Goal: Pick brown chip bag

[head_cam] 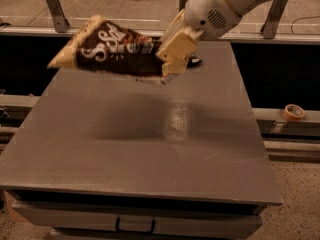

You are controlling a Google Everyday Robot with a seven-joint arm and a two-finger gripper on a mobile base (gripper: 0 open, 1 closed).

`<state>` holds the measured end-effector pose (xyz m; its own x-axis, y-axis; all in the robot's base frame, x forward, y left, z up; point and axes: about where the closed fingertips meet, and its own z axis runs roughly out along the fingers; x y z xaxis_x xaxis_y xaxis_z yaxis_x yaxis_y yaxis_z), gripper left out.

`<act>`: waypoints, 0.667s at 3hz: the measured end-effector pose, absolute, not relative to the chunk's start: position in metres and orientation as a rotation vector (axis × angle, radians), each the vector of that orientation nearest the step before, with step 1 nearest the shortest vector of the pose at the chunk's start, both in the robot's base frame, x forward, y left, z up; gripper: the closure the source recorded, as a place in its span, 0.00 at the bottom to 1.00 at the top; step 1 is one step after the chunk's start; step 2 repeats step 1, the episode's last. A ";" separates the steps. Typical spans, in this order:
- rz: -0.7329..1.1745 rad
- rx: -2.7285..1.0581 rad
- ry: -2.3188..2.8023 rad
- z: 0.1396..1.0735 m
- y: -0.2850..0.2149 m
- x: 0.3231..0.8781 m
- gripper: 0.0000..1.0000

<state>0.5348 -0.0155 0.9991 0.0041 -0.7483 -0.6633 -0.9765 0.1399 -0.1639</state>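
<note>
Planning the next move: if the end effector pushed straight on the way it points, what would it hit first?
The end effector, high above the grey tabletop, is shut on the dark-brown chip bag; beyond that, probably the tabletop, though depth is unclear.

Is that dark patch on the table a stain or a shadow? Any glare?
Camera view: a soft shadow on the table, cast below the bag, which the gripper holds aloft by its right end; a pale glare patch lies right of it.
</note>
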 end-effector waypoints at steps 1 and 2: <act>0.446 -1.635 1.765 1.018 -0.017 0.540 1.00; 0.446 -1.635 1.765 1.018 -0.017 0.540 1.00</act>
